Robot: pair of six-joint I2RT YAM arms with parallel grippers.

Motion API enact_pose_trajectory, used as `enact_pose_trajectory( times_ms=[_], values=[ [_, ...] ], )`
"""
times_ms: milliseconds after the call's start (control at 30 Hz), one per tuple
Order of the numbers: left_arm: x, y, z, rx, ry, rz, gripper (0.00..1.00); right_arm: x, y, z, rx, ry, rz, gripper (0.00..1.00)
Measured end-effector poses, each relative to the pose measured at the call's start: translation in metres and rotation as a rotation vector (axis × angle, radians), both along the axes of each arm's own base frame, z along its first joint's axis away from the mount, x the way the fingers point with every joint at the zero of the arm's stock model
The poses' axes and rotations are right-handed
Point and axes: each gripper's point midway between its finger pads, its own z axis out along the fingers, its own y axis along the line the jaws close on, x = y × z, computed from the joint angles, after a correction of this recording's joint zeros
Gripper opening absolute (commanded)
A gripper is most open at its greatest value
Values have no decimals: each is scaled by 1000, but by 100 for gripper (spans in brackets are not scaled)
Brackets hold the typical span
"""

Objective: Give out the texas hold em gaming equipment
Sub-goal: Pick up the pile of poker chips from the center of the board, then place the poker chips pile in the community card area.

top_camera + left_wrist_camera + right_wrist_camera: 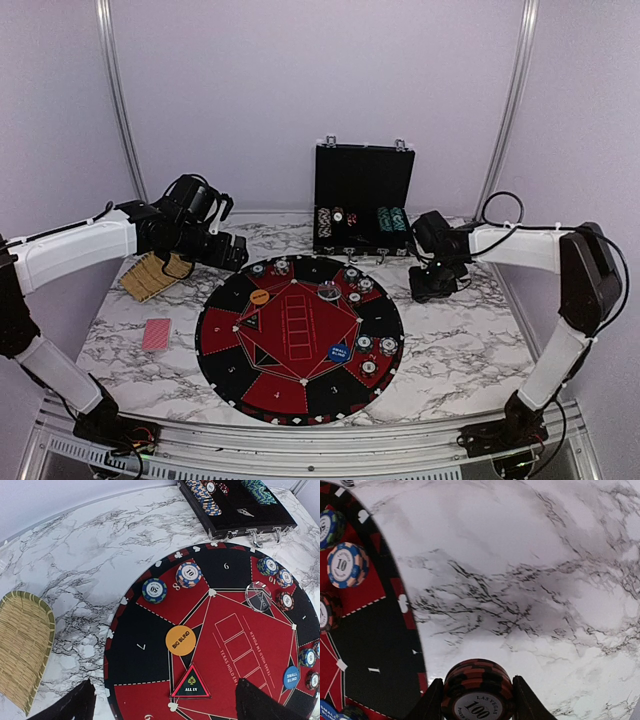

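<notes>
Right now you are mid-delivery. The right gripper (434,284) has its jaws partly closed on a short stack of dark red chips (478,680). It holds them above bare marble table (545,580), just beside the rim of the round mat (300,335).

The next move, as I judge it, is to carry the stack inward over a seat segment and lower it flat before letting go. The black segment just inside the rim looks free, while the red one beyond it already holds a blue-and-white chip (347,565). Set the stack well inside the edge so it cannot tip.

Open marble lies right of the mat, and the case (362,200) stands behind. The left gripper (225,250) hangs with jaws fully apart and empty near the mat's back-left rim, well apart from your path.
</notes>
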Motion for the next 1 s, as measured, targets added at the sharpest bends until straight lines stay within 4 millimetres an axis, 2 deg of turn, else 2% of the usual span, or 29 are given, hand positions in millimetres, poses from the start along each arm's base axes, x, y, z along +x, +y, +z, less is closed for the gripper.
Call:
enact_pose_trajectory(
  times_ms=[200, 367, 533, 767, 900, 1000],
  values=[
    [2, 2, -2, -2, 7, 5, 99, 18, 66, 16, 1, -34, 120, 27],
    [3, 5, -7, 2, 24, 14, 99, 23, 123, 19, 3, -44, 217, 27],
    [3, 6, -9, -5, 34, 14, 99, 21, 180, 9, -2, -35, 310, 27],
    [4, 7, -9, -12, 39, 15, 99, 5, 249, -12, 10, -15, 430, 27],
    [3, 6, -9, -13, 41, 13, 99, -5, 278, -24, 20, -3, 479, 28],
    [3, 6, -9, -16, 42, 11, 99, -13, 289, -35, 17, 15, 503, 29]
  ],
)
